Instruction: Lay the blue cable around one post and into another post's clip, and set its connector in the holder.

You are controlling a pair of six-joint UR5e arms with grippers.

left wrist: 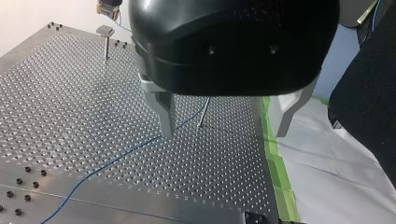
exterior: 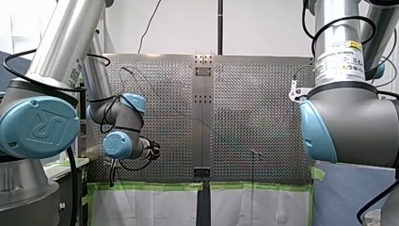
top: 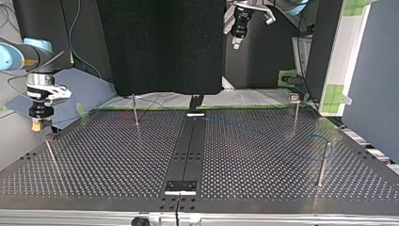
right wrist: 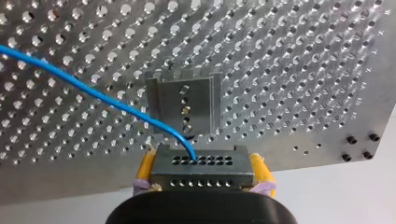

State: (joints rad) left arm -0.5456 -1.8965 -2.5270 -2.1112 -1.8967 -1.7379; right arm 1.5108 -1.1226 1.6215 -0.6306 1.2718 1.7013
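Observation:
In the right wrist view my right gripper (right wrist: 204, 176) is shut on the grey multi-hole connector (right wrist: 201, 161), yellow pads (right wrist: 147, 167) on either side. The blue cable (right wrist: 93, 93) leaves the connector and runs off over the perforated plate. The metal holder (right wrist: 182, 107) stands just ahead of the connector, apart from it. In the top view my right gripper (top: 36, 123) hangs above the table's left edge. My left gripper (left wrist: 224, 126) is open and empty above the plate, with the cable (left wrist: 116, 158) and a thin post (left wrist: 203, 112) under it. It shows high at the top view's back (top: 236, 42).
Several thin posts stand on the table (top: 141, 188): one at the back left (top: 135, 109), a clip-topped one at the back right (top: 295, 110), one at the right (top: 323, 162), one at the left (top: 51, 155). Green tape (left wrist: 280, 177) edges the plate.

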